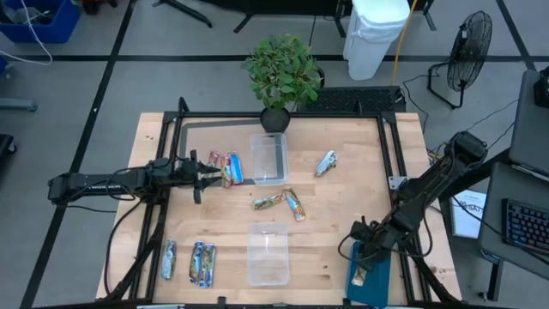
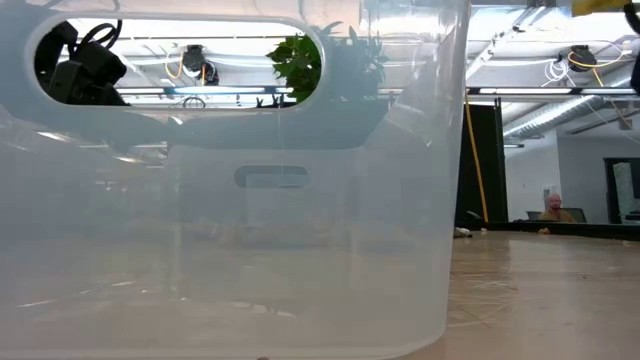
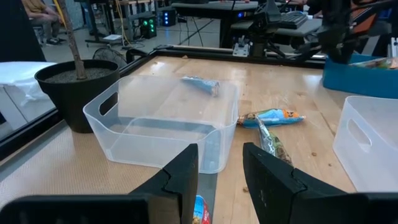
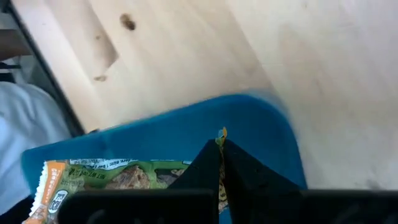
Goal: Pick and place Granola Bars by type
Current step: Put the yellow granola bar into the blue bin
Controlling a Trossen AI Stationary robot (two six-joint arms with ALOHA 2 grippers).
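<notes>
Right gripper (image 4: pixel 221 163) fingers pinching green-gold granola bar (image 4: pixel 118 176) over teal tray (image 1: pixel 372 276) at table's right front corner, left gripper (image 3: pixel 219 174) fingers spread near left edge.

No print can be made out for certain: the green-and-orange wrapped granola bar (image 4: pixel 99 177) at the lower left of the right wrist view carries lettering too blurred to read.
</notes>
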